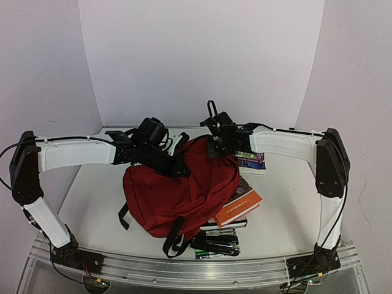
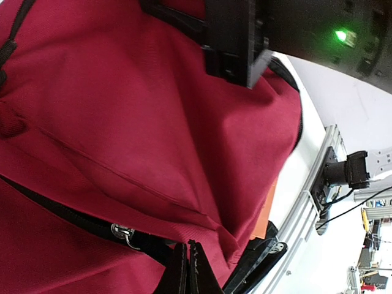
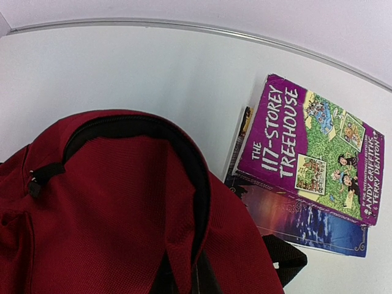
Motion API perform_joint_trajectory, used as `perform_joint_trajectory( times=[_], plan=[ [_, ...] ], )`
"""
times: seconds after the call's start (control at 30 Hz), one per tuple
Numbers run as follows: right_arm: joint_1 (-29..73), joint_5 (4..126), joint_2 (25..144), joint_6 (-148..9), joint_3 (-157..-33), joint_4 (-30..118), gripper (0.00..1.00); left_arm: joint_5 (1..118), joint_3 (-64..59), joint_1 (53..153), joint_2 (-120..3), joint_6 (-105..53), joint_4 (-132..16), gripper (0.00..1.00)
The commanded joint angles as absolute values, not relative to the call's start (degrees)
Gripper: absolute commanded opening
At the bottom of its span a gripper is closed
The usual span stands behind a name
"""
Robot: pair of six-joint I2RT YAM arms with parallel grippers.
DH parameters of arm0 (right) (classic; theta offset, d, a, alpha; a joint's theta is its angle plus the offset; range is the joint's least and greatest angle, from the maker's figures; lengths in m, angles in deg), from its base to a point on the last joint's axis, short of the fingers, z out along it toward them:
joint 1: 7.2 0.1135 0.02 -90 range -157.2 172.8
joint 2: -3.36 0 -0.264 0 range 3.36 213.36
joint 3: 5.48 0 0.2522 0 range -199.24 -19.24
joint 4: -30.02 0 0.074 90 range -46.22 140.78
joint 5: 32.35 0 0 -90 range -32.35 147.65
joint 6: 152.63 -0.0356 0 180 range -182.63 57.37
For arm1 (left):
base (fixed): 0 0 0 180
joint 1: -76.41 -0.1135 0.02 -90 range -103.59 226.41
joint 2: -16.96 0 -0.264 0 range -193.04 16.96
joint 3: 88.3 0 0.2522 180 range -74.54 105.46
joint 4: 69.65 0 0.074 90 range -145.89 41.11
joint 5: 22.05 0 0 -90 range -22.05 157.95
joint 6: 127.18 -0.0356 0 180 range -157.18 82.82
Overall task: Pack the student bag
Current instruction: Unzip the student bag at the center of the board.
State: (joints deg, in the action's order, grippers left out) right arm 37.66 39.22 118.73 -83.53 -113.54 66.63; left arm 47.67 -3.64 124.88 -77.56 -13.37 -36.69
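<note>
White table (image 1: 92, 208), white walls (image 1: 202, 55) on three sides. At 6 o'clock edge, bundle of black-and-green markers (image 1: 214, 244), just beside bag's trailing straps. Next out, at 4 o'clock, orange book (image 1: 240, 207) on a small stack, partly tucked under bag.

Dead centre: student bag (image 1: 165, 196), dark red, slumped flat, mouth end toward 12, straps toward 6. Soft, floppy, probably light while unpacked. Will sag and fold wherever not held; unlikely to keep mouth open unaided. Cloth grippy, not fragile.

Best hold, judged: black zip binding (image 3: 190, 165) round the mouth, firmer than panel cloth. Metal zip puller (image 2: 124, 233) small, likely to slip.

Left gripper (image 2: 187, 263) at bag's 11 o'clock corner, clenched, fingertips pressed together on a fold of red cloth right by the black zip line. Bag directly under and around the tips.

Right gripper (image 3: 191, 278) at bag's 1 o'clock, tips only just in frame. Looks pinched shut on the black binding, rim raised in an arch beyond. Cannot tell whether mouth is unzipped.

Farthest, at 2 o'clock: purple "117-Storey Treehouse" book (image 3: 309, 147) flat atop a darker blue-purple book (image 3: 294, 223), just beside bag, apart from both grippers.
</note>
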Motion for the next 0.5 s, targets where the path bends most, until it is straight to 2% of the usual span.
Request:
perform_joint_trajectory(
  times=[0.0, 0.23, 0.47],
  plan=[
    [36.4, 36.0, 119.5, -84.5, -116.0, 66.0, 0.0, 43.9, -2.0, 127.1, -74.1, -13.1, -37.8, 0.0],
    [36.3, 39.1, 118.2, -83.9, -116.0, 66.3, 0.01, 42.2, -5.6, 128.3, -73.2, -10.6, -39.1, 0.0],
    [36.5, 49.1, 111.4, -84.0, -115.3, 67.1, 0.56, 49.4, -9.0, 128.3, -71.4, -7.8, -41.3, 0.0]
  ],
)
